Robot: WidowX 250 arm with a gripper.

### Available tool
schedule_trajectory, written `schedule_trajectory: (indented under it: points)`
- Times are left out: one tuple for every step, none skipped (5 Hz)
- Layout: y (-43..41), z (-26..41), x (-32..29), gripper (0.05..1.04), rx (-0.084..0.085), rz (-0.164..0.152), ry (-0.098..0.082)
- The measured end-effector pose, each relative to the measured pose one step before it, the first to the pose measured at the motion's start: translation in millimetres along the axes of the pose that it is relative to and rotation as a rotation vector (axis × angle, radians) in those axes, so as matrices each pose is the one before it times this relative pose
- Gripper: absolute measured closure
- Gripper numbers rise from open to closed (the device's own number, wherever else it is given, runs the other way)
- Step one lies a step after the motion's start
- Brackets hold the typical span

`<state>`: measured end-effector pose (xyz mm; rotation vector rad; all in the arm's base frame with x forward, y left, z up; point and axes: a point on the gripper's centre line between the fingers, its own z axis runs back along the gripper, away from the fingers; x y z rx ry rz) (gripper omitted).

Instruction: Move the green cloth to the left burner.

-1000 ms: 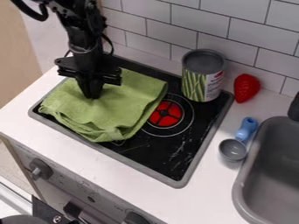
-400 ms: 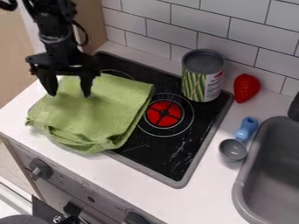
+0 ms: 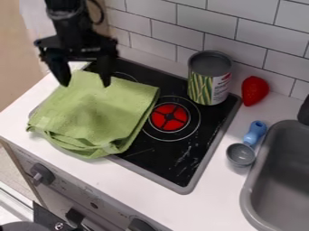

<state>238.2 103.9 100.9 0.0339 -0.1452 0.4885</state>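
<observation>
Apparently the move is all but done: the green cloth [image 3: 93, 115] lies over the stove's [image 3: 172, 164] left side, overhanging its edge, and the gripper [image 3: 85, 85], fingers spread and empty, needs only withdraw from the stove.

Cloth [image 3: 100, 113]: over the left side of the stovetop [image 3: 175, 164], reaching across its near rim
Gripper [image 3: 86, 85]: up above the cloth's back part
Burner [image 3: 170, 117]: right there beside the cloth, on its right
Can [image 3: 209, 81]: on the stovetop's back right part, behind the burner
Strawberry [image 3: 255, 90]: just right of the can, on the counter [image 3: 205, 203]
Scoop [image 3: 241, 154]: on the counter, between stovetop and sink [image 3: 278, 180]
Tiled wall [image 3: 265, 27]: behind everything
Knob [image 3: 41, 173]: front left, below the counter
</observation>
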Motion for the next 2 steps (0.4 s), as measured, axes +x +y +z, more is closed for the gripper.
schedule_trajectory:
  points:
    - [-9.91, 10.64, -6.51, 0.087, 0.0030, -0.0169, 0.0035]
    - [-7.20, -1.26, -1.27, 0.087, 0.0240, -0.0014, -0.0105]
